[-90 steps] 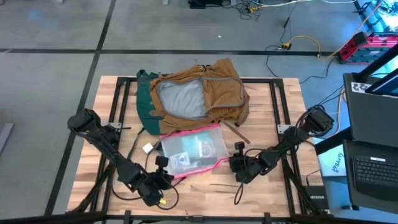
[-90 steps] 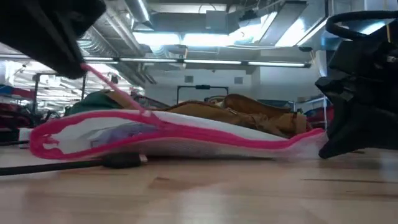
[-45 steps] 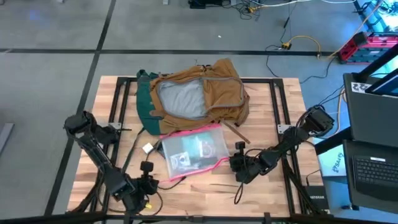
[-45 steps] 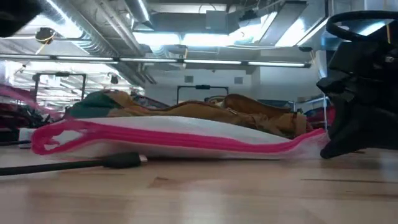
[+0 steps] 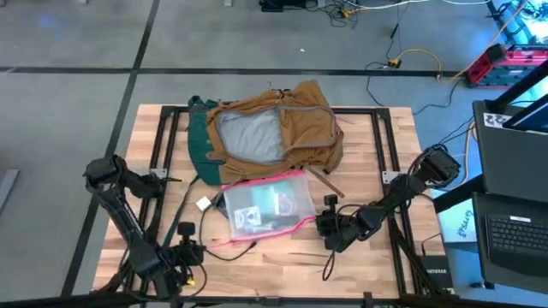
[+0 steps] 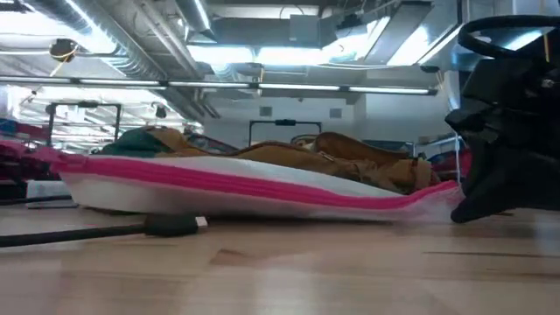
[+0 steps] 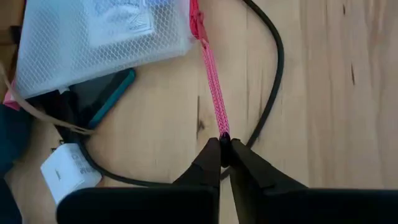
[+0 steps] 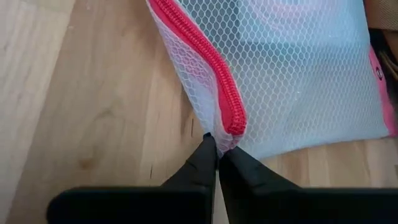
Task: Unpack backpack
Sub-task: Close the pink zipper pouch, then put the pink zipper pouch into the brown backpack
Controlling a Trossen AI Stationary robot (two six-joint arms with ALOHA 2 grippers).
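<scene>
One item, a clear pink-edged pouch (image 5: pixel 264 205), already lies out just in front of the open backpack (image 5: pixel 265 130) at the table's far middle. The left gripper (image 7: pixel 222 148) pinches its pink pull cord (image 7: pixel 212 87); the right gripper (image 8: pixel 214 144) is clamped on the pouch's corner, and whether more remains inside isn't clear.

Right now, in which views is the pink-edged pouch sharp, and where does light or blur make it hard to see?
In the right wrist view the pouch mesh and zip are sharp. In the left wrist view the pink strap is slightly soft. In the low view bright ceiling lights glare behind and the near table is blurred. In the high view, lighting is even over the backpack.
</scene>
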